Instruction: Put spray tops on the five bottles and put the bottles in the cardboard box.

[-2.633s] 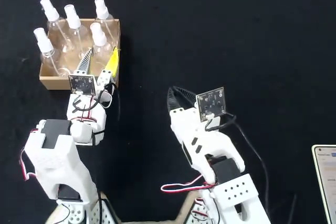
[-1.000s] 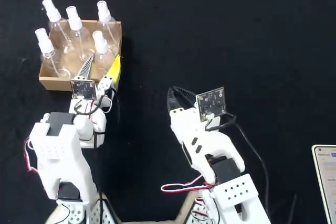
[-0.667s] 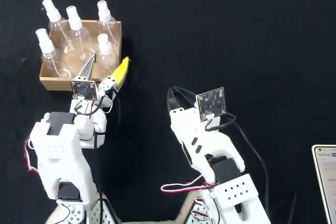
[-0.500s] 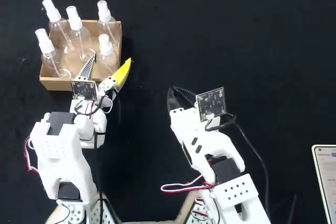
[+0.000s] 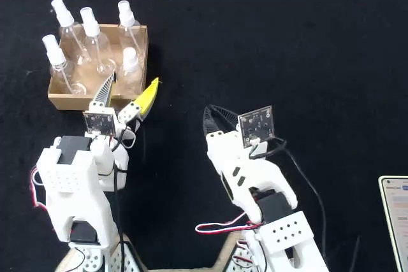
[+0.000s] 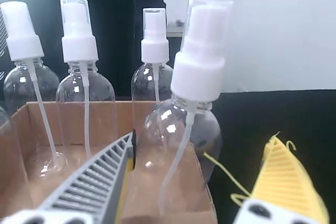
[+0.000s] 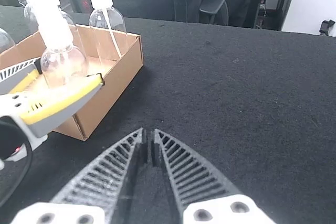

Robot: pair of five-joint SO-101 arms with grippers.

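All five capped spray bottles [image 5: 91, 30] stand in the cardboard box [image 5: 64, 100]. Left gripper [image 5: 132, 82] gapes wide at the box's near corner, holding nothing; right gripper [image 7: 148, 135] pinched together, empty, over the black table [image 5: 287, 42].

Clear glossy plastic bottles [image 5: 95, 49], matt brown cardboard box [image 5: 64, 101], matt black cloth table [image 5: 287, 42]

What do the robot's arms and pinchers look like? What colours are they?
The left arm and right arm are chunky white plastic, each with a small square camera board at the wrist and thin red, white and black wires. The left gripper has one grey ribbed finger and one yellow finger. The right gripper has two dark, ribbed, pointed fingers.
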